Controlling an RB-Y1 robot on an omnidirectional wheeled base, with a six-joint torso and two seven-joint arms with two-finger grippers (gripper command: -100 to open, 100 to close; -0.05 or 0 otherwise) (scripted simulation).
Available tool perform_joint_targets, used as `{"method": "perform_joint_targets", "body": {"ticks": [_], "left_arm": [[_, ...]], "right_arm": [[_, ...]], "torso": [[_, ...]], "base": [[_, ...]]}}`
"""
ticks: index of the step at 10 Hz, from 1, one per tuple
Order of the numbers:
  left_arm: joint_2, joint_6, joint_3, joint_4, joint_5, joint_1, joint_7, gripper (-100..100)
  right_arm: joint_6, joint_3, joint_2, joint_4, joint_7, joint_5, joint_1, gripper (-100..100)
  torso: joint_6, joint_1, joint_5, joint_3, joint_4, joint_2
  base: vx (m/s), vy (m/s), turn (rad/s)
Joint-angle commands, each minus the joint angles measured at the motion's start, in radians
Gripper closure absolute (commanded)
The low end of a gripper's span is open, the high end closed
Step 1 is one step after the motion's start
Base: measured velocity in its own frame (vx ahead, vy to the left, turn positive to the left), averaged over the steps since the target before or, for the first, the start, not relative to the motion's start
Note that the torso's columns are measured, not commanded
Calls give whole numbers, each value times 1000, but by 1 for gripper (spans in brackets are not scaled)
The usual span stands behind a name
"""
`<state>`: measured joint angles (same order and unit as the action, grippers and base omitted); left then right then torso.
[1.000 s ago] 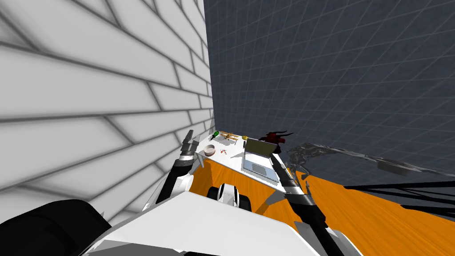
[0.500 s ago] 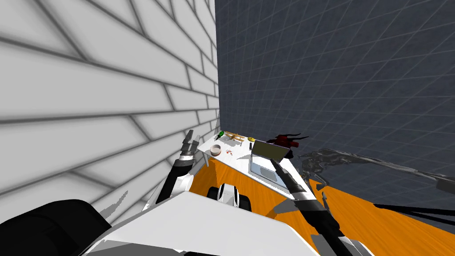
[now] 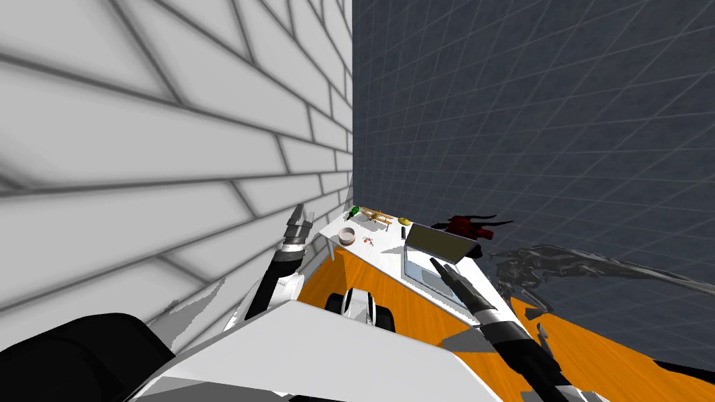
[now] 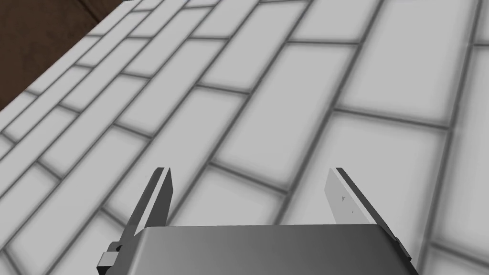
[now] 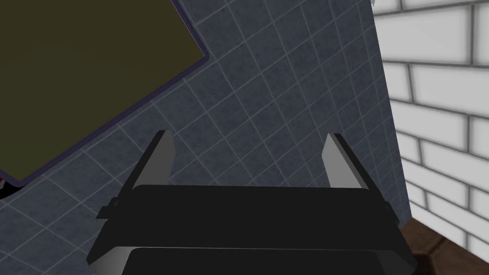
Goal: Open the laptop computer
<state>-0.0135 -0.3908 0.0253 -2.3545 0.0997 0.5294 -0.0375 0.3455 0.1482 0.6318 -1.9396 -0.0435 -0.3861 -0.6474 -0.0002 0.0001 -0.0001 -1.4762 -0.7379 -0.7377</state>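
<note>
Well, the laptop [image 3: 436, 244] is sitting in the middle of the head view, a little right of centre, on the near-right part of a white desk [image 3: 380, 243] that is running diagonally toward the corner where the white brick wall is meeting the dark tiled one. Its lid is already standing up from the base, with the olive-dark screen facing the robot, so the opening is looking largely done to me. What may be left is tipping the lid a touch further back, if that is wanted, and drawing the arm clear. The right gripper [image 5: 249, 136] is reaching in over the laptop's base from the lower right of the head view. Its two blades are standing wide apart and holding nothing, with only the dark tiled wall showing between them, and a corner of the screen [image 5: 86, 62] is lying just beyond one blade without touching it. The left gripper [image 4: 249, 170] is hanging raised at the left of the desk, close to the brick wall. Its blades are likewise spread wide and empty, taking no part in the work. Further along the desk a pale bowl [image 3: 347, 237] and a small toy plane [image 3: 378, 217] are lying well apart from the laptop, and a dark red figure [image 3: 468, 227] is sitting just behind the lid.
</note>
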Motion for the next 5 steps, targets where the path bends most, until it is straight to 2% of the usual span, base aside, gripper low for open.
{"method": "perform_joint_targets", "body": {"ticks": [1,2,3,5], "left_arm": [[0,0,0,0,0,0,0,0],[0,0,0,0,0,0,0,0],[0,0,0,0,0,0,0,0],[0,0,0,0,0,0,0,0]], "right_arm": [[-8,22,70,51,-27,-38,-15,-100],[-13,36,98,83,-46,-63,-24,-100],[-13,36,118,87,-46,-63,-24,-100],[-24,60,184,155,-87,-112,-43,-100]], "torso": [[0,-1,0,0,0,0],[0,0,0,0,0,0],[0,2,0,0,0,1],[0,0,0,1,0,-1]], "base": [[20,77,219],[31,108,266],[15,87,57],[10,89,218]]}}
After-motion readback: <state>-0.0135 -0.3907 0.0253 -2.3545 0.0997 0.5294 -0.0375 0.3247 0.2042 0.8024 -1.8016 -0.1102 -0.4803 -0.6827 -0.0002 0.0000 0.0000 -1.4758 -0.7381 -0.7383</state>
